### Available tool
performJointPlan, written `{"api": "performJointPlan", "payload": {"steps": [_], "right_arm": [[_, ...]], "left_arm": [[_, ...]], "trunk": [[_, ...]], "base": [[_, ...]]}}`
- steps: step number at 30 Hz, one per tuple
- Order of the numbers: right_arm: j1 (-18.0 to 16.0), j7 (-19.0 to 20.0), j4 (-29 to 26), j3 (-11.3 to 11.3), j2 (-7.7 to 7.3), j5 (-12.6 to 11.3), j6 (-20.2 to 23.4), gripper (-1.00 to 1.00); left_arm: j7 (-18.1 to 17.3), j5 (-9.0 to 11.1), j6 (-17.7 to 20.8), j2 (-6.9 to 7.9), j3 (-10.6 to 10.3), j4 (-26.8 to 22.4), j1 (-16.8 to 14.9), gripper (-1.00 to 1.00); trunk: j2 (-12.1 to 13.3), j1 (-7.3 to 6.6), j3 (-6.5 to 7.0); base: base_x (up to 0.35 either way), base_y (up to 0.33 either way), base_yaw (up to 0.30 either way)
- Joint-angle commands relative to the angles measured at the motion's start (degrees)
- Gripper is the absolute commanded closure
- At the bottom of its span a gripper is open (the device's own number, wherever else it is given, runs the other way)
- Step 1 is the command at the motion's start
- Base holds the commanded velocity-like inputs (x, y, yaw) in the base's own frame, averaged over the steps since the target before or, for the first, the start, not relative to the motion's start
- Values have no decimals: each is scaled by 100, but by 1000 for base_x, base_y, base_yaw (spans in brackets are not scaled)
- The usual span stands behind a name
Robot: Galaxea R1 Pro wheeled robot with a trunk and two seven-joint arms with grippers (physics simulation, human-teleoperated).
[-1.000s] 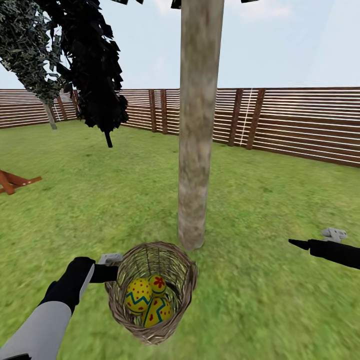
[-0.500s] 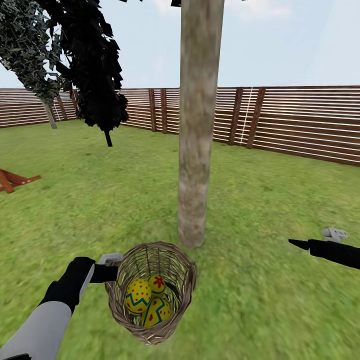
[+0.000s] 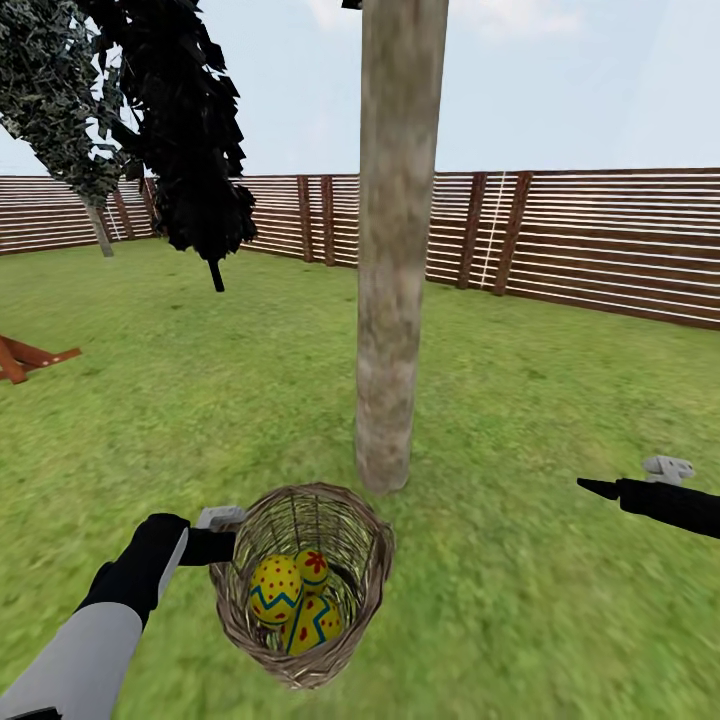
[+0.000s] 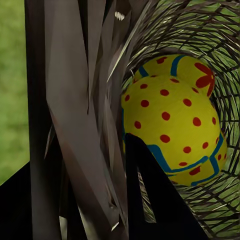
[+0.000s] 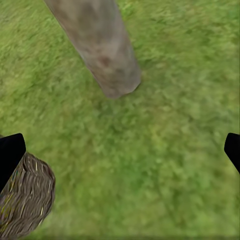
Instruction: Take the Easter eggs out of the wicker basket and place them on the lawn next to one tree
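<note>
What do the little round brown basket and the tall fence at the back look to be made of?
The small round brown basket looks like woven wicker: thin strands crossing with gaps, matte. The brown slatted fence looks like wood, with horizontal boards on darker posts, though a rendering leaves that open.

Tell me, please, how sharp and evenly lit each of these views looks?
Head view: flat, shadowless daylight; the tree and basket look crisp, the grass smeary. Left wrist view: the dotted egg is sharp and bright, the dark left tool up close is murky. Right wrist view: soft throughout, with blurred grass and trunk.
</note>
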Motion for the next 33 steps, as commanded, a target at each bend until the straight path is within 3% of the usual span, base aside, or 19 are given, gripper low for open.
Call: {"api": "performJointPlan", "payload": {"steps": [1,33], "right_arm": [[-5,-6,0,-4,-1,-40,42,-100],[-6,-6,0,-4,-1,-31,42,-100]], "left_arm": [[-48,-1,29,-4,24,-8,-5,100],[-49,-1,29,-4,27,-9,-5,100]], "trunk": [[-45,22,-24],[-1328,725,-598]], "base": [[0,0,0],[0,0,0]]}}
